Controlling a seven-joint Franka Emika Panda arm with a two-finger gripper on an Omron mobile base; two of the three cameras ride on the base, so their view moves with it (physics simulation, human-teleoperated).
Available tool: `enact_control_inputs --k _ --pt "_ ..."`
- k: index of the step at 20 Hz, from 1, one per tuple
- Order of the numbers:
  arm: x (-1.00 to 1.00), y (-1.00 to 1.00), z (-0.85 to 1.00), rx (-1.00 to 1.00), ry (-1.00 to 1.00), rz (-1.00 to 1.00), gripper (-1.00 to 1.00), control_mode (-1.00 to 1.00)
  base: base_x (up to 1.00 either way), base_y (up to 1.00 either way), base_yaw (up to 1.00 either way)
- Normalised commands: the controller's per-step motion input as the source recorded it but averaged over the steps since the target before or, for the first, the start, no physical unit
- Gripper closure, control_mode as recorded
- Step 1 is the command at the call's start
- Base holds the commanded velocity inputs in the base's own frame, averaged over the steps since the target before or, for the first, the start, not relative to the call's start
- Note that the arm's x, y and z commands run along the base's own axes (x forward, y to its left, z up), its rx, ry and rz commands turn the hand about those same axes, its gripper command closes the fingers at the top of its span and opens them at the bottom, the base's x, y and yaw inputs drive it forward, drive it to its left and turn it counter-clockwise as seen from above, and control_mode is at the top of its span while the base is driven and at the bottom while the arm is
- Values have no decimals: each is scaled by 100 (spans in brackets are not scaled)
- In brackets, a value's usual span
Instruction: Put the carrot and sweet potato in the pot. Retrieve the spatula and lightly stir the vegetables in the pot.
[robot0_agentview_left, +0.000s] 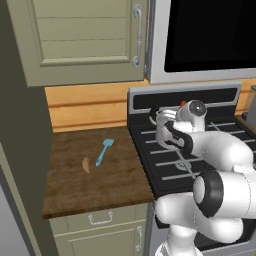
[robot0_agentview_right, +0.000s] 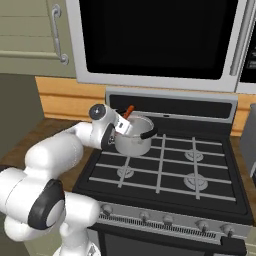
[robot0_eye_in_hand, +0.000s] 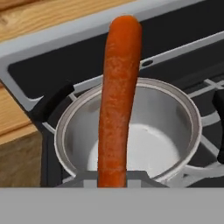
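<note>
My gripper (robot0_agentview_right: 123, 121) is shut on the carrot (robot0_eye_in_hand: 118, 100), a bright-orange stick that stands up over the open silver pot (robot0_eye_in_hand: 192, 114). The carrot (robot0_agentview_right: 129, 111) pokes out above the hand, right at the near-left rim of the pot (robot0_agentview_right: 135, 140), which sits on the back-left burner. In the hand view the pot's inside looks bare. On the wooden counter left of the stove lie the light-blue spatula (robot0_agentview_left: 104, 151) and, just beside it, the tan-brown sweet potato (robot0_agentview_left: 86, 165). The arm hides part of the pot (robot0_agentview_left: 161, 127) in the left base view.
The black stove (robot0_agentview_right: 200, 170) has grey grates and several burners. A microwave (robot0_agentview_right: 160, 40) hangs above it and pale green cabinets (robot0_agentview_left: 85, 40) hang over the wooden counter (robot0_agentview_left: 75, 190). A dark object (robot0_agentview_right: 248, 142) stands at the stove's right edge.
</note>
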Motion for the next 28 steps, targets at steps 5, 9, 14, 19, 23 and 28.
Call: enact_control_inputs --k 5,9,14,19,23,28 --pt "39 -23 19 7 10 0 100 -100 0 0 0" --pt "44 -13 -13 1 5 0 100 -100 0 0 0" --pt "46 0 -48 0 8 0 100 -100 0 0 0" --pt "34 0 -43 0 8 0 100 -100 0 0 0" --pt "4 0 -28 0 0 0 100 -100 0 0 0" --pt "-10 0 -21 0 0 0 -100 -100 0 0 0"
